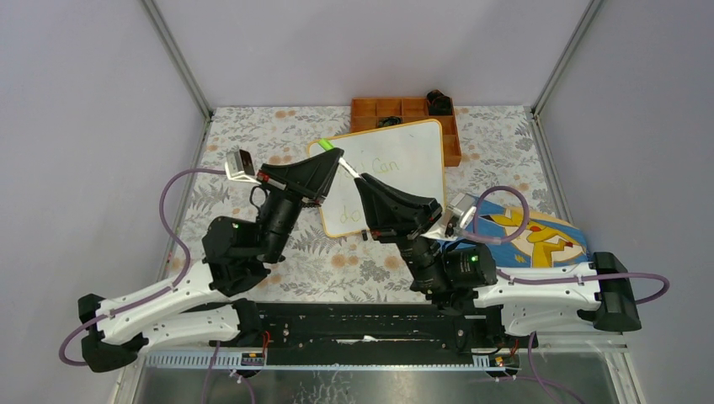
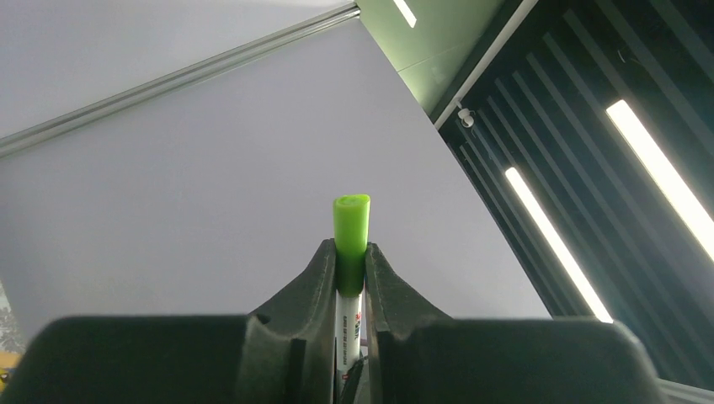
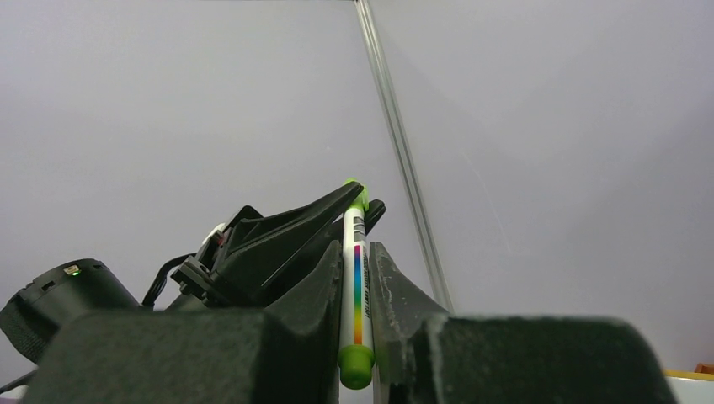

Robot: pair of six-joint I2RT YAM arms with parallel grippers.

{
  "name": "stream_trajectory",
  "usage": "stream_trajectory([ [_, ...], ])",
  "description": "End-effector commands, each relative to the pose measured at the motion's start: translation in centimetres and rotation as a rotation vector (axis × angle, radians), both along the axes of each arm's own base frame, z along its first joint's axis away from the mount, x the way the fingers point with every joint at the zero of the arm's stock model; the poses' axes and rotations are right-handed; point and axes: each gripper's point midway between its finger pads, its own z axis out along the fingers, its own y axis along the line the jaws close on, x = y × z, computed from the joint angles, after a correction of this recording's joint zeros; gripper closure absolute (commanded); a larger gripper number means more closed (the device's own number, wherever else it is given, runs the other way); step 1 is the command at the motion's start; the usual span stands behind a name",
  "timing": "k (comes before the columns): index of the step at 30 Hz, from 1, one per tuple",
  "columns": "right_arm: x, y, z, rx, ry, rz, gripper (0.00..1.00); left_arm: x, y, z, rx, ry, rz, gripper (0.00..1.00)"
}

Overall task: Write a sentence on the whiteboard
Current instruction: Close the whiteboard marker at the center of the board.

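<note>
Slim green-capped marker [image 3: 356, 282] between matte black fingers [image 3: 397, 296]

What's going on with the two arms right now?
Both grippers are shut on one green marker, held over the whiteboard. The left gripper has the green cap end and the right gripper has the barrel. Faint green writing is on the board: "Can" is readable, and the arms hide much of the rest. I can't tell whether the cap is coming off or going on.
</note>
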Motion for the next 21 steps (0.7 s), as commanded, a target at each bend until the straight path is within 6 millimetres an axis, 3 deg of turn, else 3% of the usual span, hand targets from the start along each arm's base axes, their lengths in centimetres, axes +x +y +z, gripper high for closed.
stream_trajectory([
  [1, 1.6, -0.2, 0.4, -0.017, 0.027, -0.056, 1.0, -3.3, -3.9, -4.6, 0.185, -0.012, -0.183, 1.0],
  [2, 1.6, -0.1, 0.4, -0.02, 0.027, -0.051, 1.0, -3.2, -3.5, -4.5, 0.181, -0.012, -0.167, 1.0],
  [4, 1.5, -0.1, 0.5, -0.019, 0.025, -0.044, 1.0, -3.1, -2.6, -4.3, 0.169, -0.015, -0.14, 0.82],
  [12, 1.1, 0.3, 0.5, -0.038, 0.02, -0.014, 1.0, -3.0, -0.4, -3.3, 0.162, -0.036, -0.08, 0.4],
  [15, 1.0, 0.5, 0.4, -0.048, 0.023, -0.003, 1.0, -2.9, 0.3, -3.2, 0.167, -0.038, -0.053, 0.32],
  [21, 0.6, 0.9, 0.3, -0.048, 0.018, 0.034, 1.0, -2.3, 1.6, -3.1, 0.17, -0.023, 0.01, 0.32],
])
